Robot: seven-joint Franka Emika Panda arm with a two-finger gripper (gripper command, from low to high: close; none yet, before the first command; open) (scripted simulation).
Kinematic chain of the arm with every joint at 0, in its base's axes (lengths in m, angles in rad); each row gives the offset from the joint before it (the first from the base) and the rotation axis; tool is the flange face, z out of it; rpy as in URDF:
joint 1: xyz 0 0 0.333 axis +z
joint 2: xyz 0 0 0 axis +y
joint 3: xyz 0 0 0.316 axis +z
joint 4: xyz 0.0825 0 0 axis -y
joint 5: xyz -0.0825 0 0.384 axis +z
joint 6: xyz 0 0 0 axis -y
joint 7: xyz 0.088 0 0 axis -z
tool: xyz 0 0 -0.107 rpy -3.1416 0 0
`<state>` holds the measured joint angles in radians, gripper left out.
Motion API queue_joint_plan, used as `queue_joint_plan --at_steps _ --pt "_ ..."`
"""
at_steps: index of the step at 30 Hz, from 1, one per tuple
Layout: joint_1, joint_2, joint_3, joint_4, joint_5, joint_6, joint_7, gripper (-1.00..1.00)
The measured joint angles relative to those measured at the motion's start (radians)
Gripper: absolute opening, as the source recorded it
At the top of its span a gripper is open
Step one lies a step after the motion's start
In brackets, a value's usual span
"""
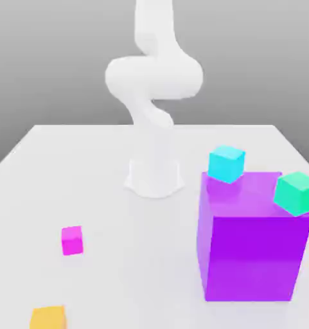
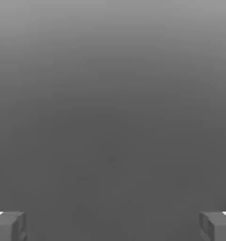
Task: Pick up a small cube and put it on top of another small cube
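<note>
Four small cubes, one each: pink cube on the table, cyan cube and green cube atop one purple block, orange cube near the table's edge. My pincer is spread wide, holding nothing.

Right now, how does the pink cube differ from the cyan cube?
The pink cube is magenta; the cyan cube is light blue. The pink cube lies on the white table, toward the exterior view's left; the cyan cube sits up at the far top edge of the purple block, toward the exterior view's right. The pink cube stands alone; the cyan cube has a green cube near it. Both are small, plain and similar in size.
</note>
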<state>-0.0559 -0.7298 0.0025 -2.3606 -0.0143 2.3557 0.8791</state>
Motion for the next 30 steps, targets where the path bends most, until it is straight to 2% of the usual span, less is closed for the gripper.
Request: queue_joint_plan --at_steps 14,18,21,26,27,30 --pt "-0.367 0.492 -0.029 -0.394 -0.055 0.376 0.511 0.0" --pt "-0.448 0.671 -0.082 -0.522 -0.013 0.51 0.641 0.0" --pt "-0.461 0.787 -0.078 -0.533 0.041 0.601 0.638 0.0" --pt "-0.514 0.969 -0.016 -0.504 0.085 0.748 0.609 0.0" --pt "-0.521 0.995 -0.009 -0.499 0.086 0.769 0.608 -1.0" --pt "-0.522 0.995 -0.009 -0.499 0.085 0.77 0.609 -1.0"
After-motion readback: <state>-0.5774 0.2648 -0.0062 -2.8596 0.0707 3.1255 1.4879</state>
